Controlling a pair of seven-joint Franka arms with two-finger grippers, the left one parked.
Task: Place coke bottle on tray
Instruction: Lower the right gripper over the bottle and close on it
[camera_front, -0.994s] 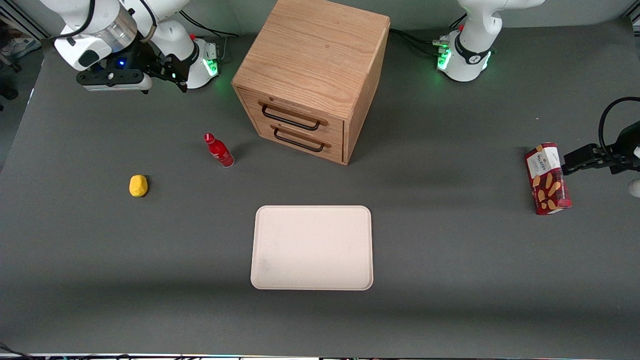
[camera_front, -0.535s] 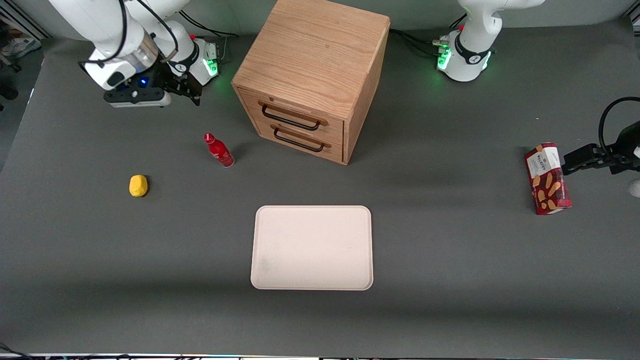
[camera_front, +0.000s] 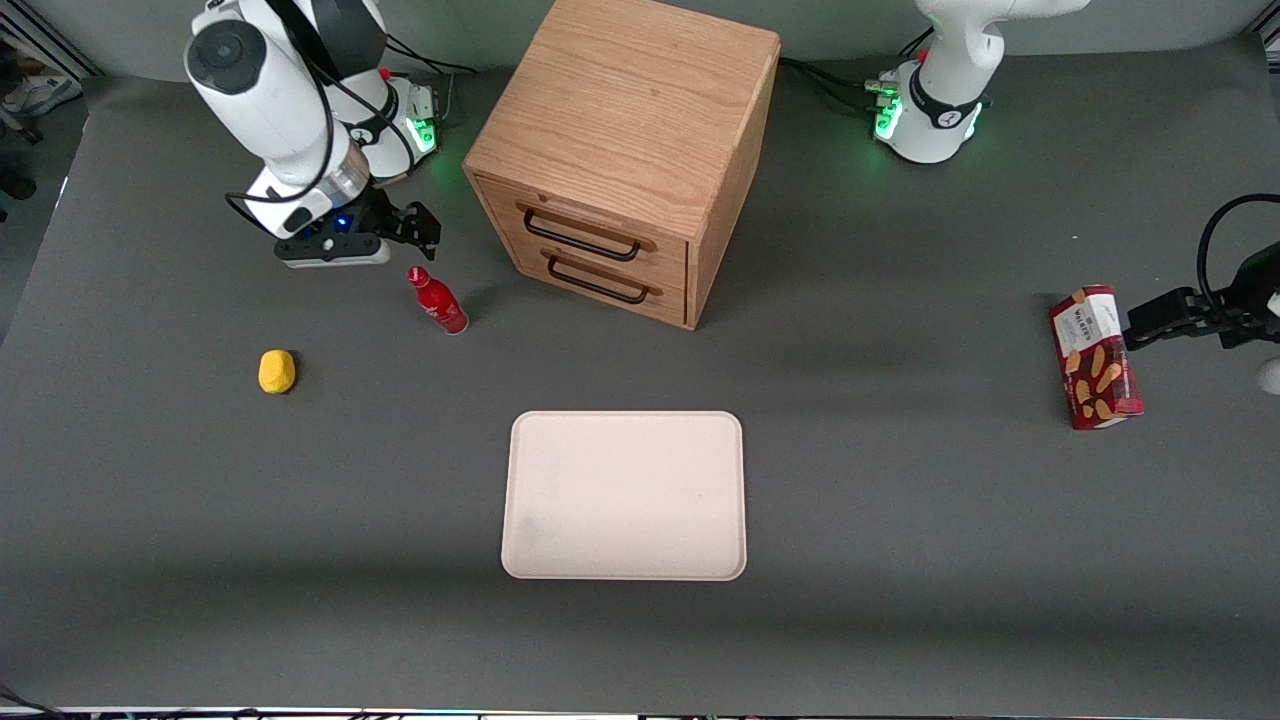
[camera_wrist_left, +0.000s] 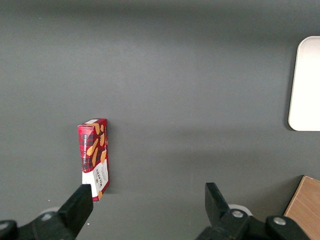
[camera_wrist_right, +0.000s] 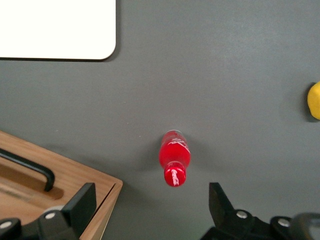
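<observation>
The coke bottle (camera_front: 437, 300), small and all red with a red cap, stands upright on the grey table in front of the wooden cabinet, toward the working arm's end. In the right wrist view the coke bottle (camera_wrist_right: 175, 159) shows from above, cap toward the camera. My right gripper (camera_front: 415, 228) hovers well above it, slightly farther from the front camera. The gripper (camera_wrist_right: 152, 207) is open and empty, not touching the bottle. The pale cream-pink tray (camera_front: 625, 495) lies flat and empty, nearer the front camera than the cabinet; its corner shows in the right wrist view (camera_wrist_right: 55, 30).
The wooden two-drawer cabinet (camera_front: 620, 150) stands beside the gripper; its corner (camera_wrist_right: 45, 200) is close to one finger. A yellow lump (camera_front: 277, 371) lies nearer the front camera than the gripper. A red snack box (camera_front: 1095, 357) stands toward the parked arm's end.
My right gripper has come down and moved nearer the front camera, from near its base to well above the coke bottle. The bottle and tray have not moved.
</observation>
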